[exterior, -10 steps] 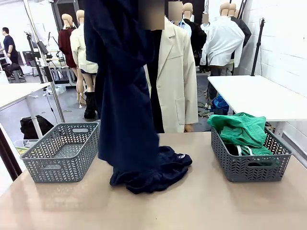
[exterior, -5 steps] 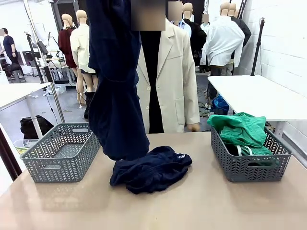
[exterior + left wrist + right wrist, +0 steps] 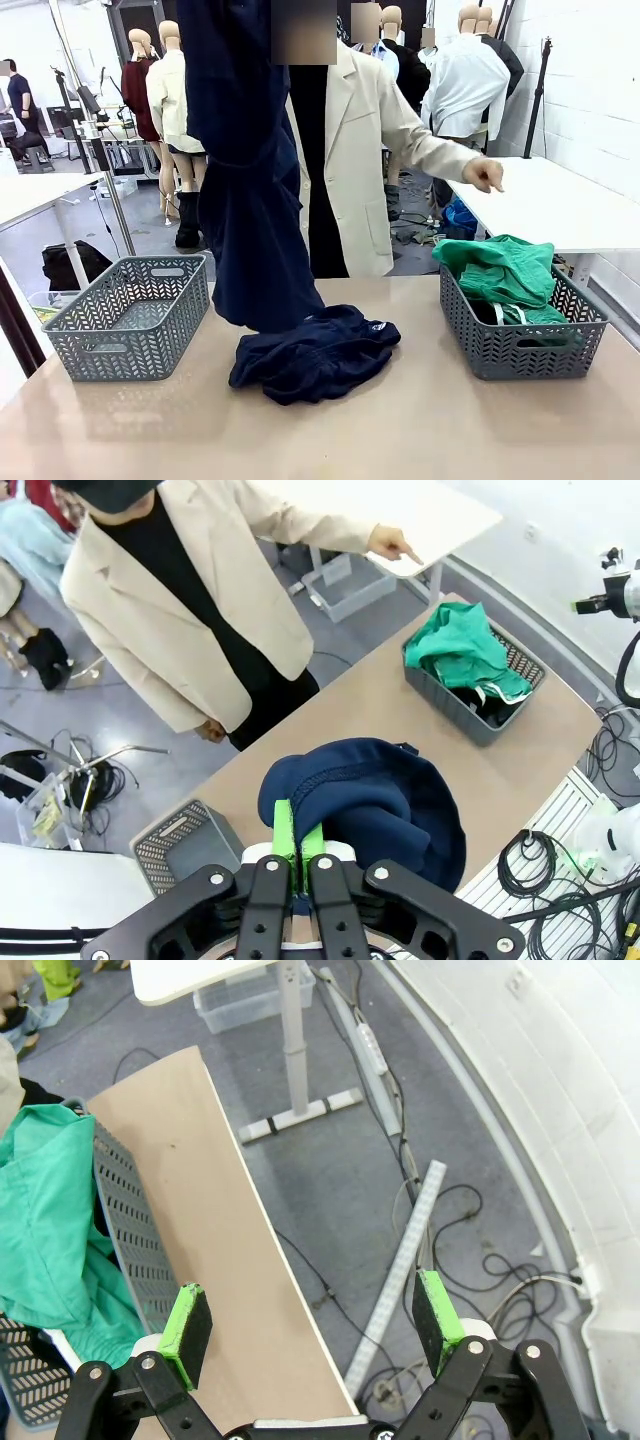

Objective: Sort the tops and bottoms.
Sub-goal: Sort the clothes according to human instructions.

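The left gripper [image 3: 298, 832] is clamped on a navy garment [image 3: 250, 200] hanging over the counter [image 3: 450, 430], a navy heap [image 3: 315, 358] beneath. The green garment [image 3: 500, 272] sits in the 3 o'clock basket [image 3: 520, 352]; the right gripper [image 3: 315, 1320] stands apart.

Navy garment [image 3: 250, 220] aloft (navy heap [image 3: 315, 355] below)
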Motion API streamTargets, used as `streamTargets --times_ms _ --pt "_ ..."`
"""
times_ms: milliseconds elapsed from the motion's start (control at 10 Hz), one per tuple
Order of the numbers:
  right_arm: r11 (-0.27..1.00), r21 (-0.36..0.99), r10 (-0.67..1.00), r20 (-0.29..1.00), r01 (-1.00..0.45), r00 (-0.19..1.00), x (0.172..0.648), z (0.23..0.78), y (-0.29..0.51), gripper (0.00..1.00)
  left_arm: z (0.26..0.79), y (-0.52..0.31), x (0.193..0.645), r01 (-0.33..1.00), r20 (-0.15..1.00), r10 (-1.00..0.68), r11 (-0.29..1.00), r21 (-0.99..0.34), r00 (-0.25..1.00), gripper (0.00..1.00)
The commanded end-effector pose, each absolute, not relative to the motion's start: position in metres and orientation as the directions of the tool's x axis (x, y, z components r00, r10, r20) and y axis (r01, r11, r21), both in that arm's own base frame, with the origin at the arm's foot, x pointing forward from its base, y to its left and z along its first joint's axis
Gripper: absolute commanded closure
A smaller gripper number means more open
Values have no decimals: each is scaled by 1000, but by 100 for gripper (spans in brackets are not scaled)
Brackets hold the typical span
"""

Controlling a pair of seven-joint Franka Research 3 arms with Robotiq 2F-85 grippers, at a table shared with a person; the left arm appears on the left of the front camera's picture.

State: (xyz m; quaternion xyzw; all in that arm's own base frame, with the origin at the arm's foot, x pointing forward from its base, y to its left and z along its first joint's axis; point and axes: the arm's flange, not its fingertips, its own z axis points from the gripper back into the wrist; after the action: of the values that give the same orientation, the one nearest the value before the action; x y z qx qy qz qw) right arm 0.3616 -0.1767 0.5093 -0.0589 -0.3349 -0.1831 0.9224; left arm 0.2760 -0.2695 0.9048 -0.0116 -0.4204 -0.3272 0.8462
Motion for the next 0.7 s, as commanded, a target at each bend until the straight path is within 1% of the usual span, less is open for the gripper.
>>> streamTargets --times_ms 0,600 --pt "921 24 -313 637 388 704 362 507 -176 0 907 -267 272 562 723 -547 783 265 421 100" --pt "921 24 -313 637 388 704 362 507 -176 0 907 -267 272 562 723 -547 783 265 421 100"
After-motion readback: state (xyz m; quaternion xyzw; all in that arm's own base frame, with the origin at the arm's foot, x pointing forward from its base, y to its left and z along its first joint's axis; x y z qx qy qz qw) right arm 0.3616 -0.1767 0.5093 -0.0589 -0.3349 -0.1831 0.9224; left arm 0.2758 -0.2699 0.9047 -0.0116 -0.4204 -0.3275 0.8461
